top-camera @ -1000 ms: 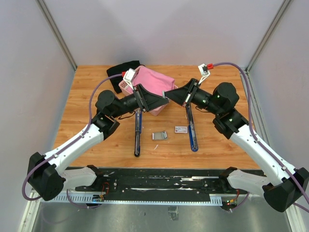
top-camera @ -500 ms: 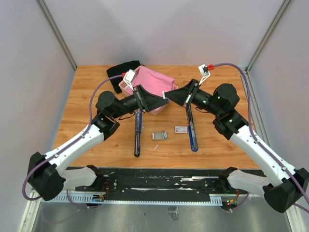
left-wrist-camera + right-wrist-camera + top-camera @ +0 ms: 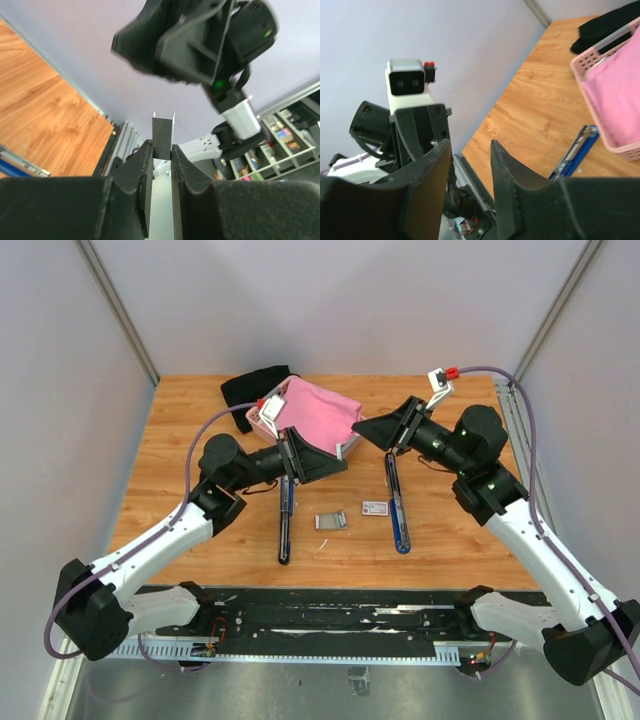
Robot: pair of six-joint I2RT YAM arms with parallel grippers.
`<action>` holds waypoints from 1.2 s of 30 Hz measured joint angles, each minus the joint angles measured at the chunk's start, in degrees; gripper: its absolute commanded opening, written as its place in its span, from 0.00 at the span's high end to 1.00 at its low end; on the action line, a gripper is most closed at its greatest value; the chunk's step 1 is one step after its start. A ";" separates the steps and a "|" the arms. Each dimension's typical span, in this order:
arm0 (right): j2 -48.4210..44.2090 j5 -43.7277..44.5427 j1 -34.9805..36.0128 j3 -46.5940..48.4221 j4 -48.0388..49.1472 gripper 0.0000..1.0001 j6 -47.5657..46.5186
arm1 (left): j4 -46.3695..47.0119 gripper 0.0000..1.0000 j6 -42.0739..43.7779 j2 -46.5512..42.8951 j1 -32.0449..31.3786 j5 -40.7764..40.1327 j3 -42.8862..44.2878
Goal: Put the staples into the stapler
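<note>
Right arm's covering the far end of the blue stapler (image 3: 400, 518) lying on the tabletop (image 3: 180, 440), right of centre. The right gripper (image 3: 469, 150) jaws are hanging partly open, empty. The left gripper (image 3: 161, 150) jaws are pinching a staple strip (image 3: 163, 131) in midair, its bottom buried between them. The carton (image 3: 375, 508) print's looking too tiny to read.

Staples (image 3: 163, 131) partly hidden within left tool (image 3: 161, 152)

Robotics lab cell: plain grey panel walls (image 3: 330, 300), aluminium frame posts (image 3: 118, 308), wooden table (image 3: 440, 540), parts-bin shelving (image 3: 287, 142) beyond.
</note>
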 measured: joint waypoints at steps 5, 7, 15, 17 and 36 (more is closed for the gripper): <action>2.62 -4.26 -2.95 9.03 -9.92 0.50 -5.81 | -8.28 0.87 6.45 -0.20 -0.04 3.87 1.33; 4.48 -8.63 -2.93 13.70 -14.78 0.50 -9.35 | -13.55 0.87 10.64 -0.15 -0.04 5.88 3.19; 10.88 -22.34 -1.64 21.94 -34.62 0.47 -22.97 | -34.18 0.87 28.24 0.35 -0.22 12.22 12.68; 11.69 -24.09 -0.94 21.94 -38.21 0.47 -25.09 | -36.57 0.87 30.38 0.55 -0.33 13.68 12.96; 15.54 -30.67 2.38 21.94 -42.47 0.66 -28.85 | -41.68 0.88 34.16 2.78 -1.07 17.77 12.96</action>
